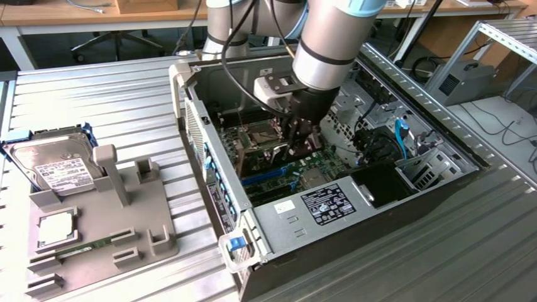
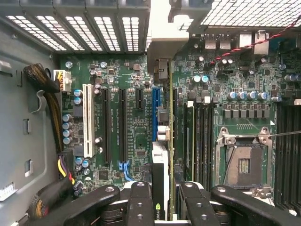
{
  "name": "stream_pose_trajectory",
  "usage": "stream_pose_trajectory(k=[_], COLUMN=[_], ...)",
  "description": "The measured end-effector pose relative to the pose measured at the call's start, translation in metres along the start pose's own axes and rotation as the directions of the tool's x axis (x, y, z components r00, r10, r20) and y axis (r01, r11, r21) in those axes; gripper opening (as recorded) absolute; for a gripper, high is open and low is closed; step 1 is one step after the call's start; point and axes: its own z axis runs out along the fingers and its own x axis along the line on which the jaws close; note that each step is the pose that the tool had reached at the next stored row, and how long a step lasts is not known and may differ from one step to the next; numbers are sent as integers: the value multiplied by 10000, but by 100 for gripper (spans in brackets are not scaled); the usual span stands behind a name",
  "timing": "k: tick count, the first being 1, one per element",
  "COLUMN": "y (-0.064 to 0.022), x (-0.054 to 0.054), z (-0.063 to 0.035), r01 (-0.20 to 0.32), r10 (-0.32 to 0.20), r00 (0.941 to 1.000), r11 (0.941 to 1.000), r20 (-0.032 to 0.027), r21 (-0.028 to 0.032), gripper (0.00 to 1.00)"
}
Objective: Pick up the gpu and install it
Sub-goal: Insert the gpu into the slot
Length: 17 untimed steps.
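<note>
Gripper (image 2: 165,195) jaws were clamped narrowly on the gpu (image 2: 160,162) — held on edge inside the computer case (image 1: 277,220), near the blue slot (image 2: 154,113) on the motherboard (image 2: 127,122) — seemingly so its lower edge lined up with that slot for seating.

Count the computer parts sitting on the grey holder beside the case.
3: a hard drive farthest from the camera, a silver square chip in the middle, and a green memory stick nearest. The holder's uprights could hide a small one.
</note>
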Motion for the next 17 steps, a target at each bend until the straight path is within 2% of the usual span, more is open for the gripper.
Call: stream_pose_trajectory(k=[11,17], y=[97,136], x=[6,9], z=[17,63], r01=[0,0], r10=[0,0], r00=[10000,10000], r11=[10000,10000], r20=[-1,0], r21=[0,0], gripper=[27,27])
